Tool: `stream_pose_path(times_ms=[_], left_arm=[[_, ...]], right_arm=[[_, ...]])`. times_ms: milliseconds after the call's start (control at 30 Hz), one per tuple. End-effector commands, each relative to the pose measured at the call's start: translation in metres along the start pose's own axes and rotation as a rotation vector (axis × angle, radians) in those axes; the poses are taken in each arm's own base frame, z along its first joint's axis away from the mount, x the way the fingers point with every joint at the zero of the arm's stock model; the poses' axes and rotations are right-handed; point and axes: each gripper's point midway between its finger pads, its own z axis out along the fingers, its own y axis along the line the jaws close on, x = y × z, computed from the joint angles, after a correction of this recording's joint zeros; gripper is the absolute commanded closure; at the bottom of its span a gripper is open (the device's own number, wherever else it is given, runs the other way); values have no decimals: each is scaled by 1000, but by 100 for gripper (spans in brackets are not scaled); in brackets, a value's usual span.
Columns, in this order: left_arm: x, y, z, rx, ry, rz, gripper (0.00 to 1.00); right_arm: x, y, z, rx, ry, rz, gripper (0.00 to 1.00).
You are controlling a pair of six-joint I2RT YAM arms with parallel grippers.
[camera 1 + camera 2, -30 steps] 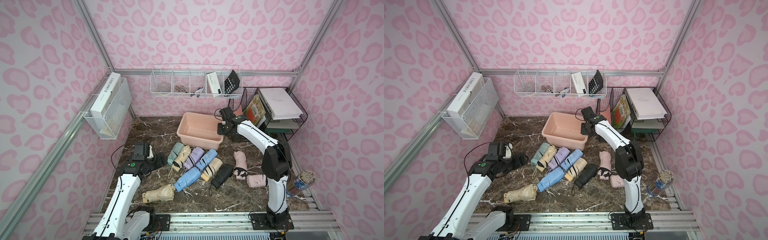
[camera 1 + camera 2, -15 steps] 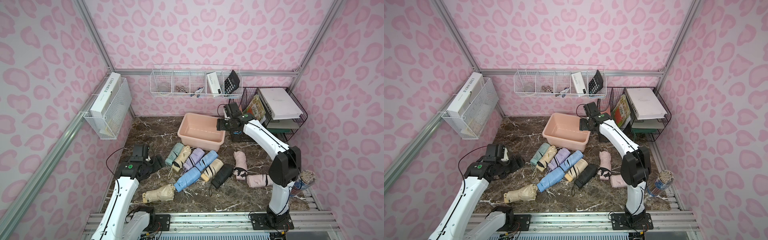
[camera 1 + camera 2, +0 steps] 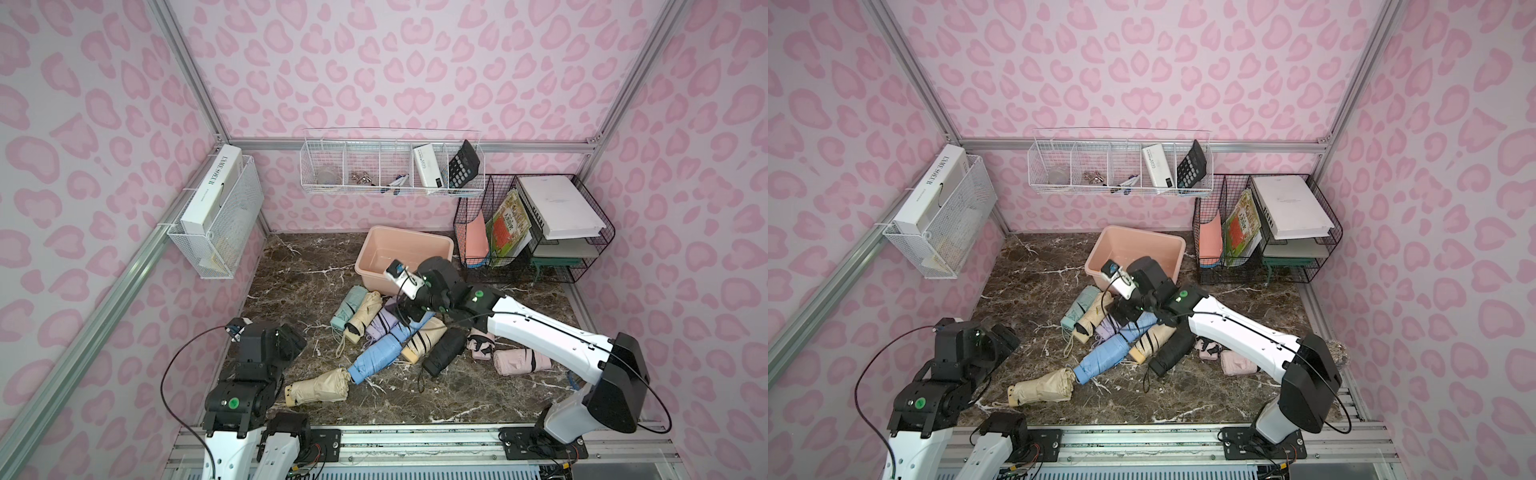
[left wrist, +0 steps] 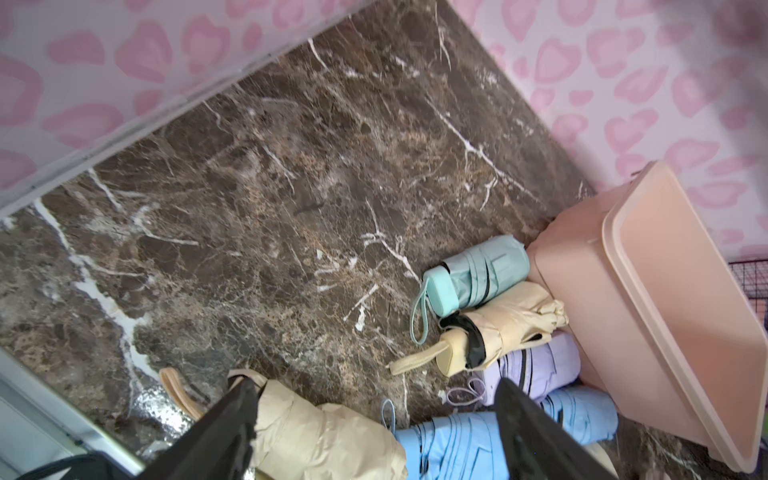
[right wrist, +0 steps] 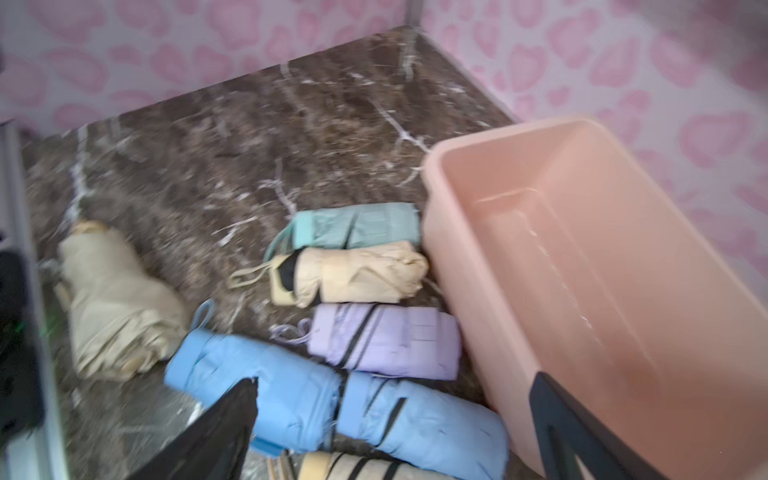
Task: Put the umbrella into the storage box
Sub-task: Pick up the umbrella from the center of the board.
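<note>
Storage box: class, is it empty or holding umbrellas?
Empty: the storage box shows a bare floor in the right wrist view; the umbrellas lie outside it.

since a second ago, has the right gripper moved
Yes. The right gripper has come off the right rim of the storage box toward the camera, and now hangs over the folded umbrellas in front of it.

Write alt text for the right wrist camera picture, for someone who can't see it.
An empty peach plastic tub sits on a dark marble table, with folded umbrellas in teal, beige, lilac and blue lying beside it. The right pincer, open and empty, shows as two black fingers.
</note>
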Motion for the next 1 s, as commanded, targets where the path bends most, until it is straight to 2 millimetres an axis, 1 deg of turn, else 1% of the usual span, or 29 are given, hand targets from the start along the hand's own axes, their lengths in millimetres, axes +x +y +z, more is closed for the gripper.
stream_pose_path(times_ms=[0,100,200,300,400,533,600,633,767,900,967], left_arm=[[-16,13,-11,-29,-115,-35,12],[-20,18,-22,-21,-151,-33,12],[-21,22,-29,-20,-162,-30,12],[-20,23,-34,-10,-162,-33,12],[-20,25,-40,0,-168,-40,12],[-23,31,-51,-3,-193,-48,12],[-25,32,-57,11,-208,-51,12],[-25,32,-59,20,-212,-52,13],[-27,34,-69,43,-235,-63,13],[-28,38,-75,46,-253,-76,13],[-28,40,-78,46,-258,-81,14]], right_arm=[[-25,59,-2,-201,-193,-240,6],[-19,103,6,-334,-216,-305,6],[-11,136,22,-410,-190,-356,5],[-5,167,39,-470,-161,-419,5],[2,189,57,-509,-137,-456,5],[4,205,74,-530,-128,-481,4],[12,212,84,-540,-107,-496,4],[3,214,86,-539,-122,-509,4],[10,228,98,-568,-91,-535,4],[17,235,114,-574,-51,-517,4],[20,236,123,-564,-21,-498,4]])
